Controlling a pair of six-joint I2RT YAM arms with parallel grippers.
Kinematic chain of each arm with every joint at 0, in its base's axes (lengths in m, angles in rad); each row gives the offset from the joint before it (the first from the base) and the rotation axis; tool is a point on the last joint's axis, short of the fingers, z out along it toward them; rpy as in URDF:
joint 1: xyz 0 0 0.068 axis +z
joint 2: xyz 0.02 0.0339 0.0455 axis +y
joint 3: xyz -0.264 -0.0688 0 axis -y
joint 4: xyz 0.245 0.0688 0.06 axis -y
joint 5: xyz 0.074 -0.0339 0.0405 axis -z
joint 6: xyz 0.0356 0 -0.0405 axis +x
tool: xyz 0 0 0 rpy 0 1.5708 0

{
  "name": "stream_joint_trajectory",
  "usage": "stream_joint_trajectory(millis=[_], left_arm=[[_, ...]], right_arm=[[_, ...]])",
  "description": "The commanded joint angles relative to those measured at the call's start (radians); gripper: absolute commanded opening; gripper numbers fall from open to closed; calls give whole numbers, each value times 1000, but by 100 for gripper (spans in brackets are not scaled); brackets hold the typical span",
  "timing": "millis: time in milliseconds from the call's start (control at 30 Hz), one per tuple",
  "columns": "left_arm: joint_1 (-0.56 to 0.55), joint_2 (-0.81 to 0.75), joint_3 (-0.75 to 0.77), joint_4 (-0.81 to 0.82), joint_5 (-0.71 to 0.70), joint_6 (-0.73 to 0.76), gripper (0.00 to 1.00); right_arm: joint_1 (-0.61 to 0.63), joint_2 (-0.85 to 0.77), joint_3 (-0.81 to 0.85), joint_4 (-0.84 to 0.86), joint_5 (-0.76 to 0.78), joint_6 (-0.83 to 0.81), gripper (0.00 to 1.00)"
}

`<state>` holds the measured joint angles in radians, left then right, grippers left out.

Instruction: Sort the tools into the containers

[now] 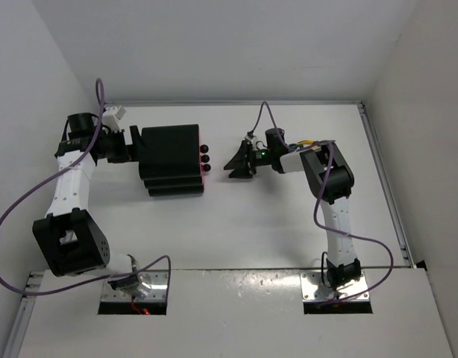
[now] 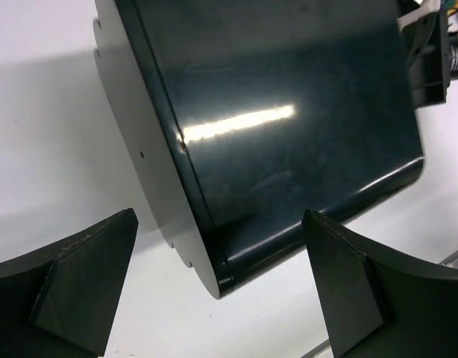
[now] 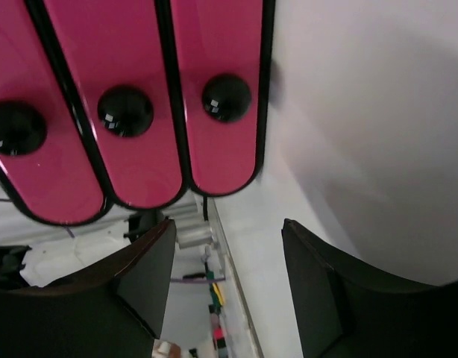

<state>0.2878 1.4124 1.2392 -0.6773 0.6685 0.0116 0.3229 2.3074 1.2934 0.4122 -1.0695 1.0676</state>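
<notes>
Over the white counter (image 1: 274, 224) the right hand (image 3: 227, 231) stands part spread and empty, just short of three shut pink drawers (image 3: 143, 171) with black knobs (image 3: 227, 98), while behind the black cabinet (image 1: 169, 153) the left hand (image 2: 219, 220) gapes wide, gripping nothing

Robot lab cell — plain white walls (image 1: 214, 45), white table (image 1: 251, 224), bolted arms (image 1: 337, 216)

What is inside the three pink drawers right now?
The three drawers look shut, so only their pink faces and black knobs show. Whatever lies inside is covered.
</notes>
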Motion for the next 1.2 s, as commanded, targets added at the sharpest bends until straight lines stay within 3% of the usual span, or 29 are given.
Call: stream_joint_trajectory(millis=[0, 200, 433, 767, 900, 1167], left_arm=[[-21, 20, -12, 45, -55, -32, 99], [-30, 52, -12, 64, -75, -32, 99], [-30, 71, -12, 64, -102, -32, 99], [-30, 80, -30, 73, -102, -22, 99], [-30, 80, -30, 73, -112, -22, 99], [-30, 89, -40, 82, -112, -22, 99]], right_arm=[[21, 47, 61, 226, 66, 166, 59], [53, 165, 167, 322, 108, 307, 55], [100, 261, 297, 303, 151, 341, 54], [151, 317, 316, 312, 151, 350, 47], [162, 317, 316, 312, 151, 350, 34], [160, 247, 153, 353, 141, 350, 14]])
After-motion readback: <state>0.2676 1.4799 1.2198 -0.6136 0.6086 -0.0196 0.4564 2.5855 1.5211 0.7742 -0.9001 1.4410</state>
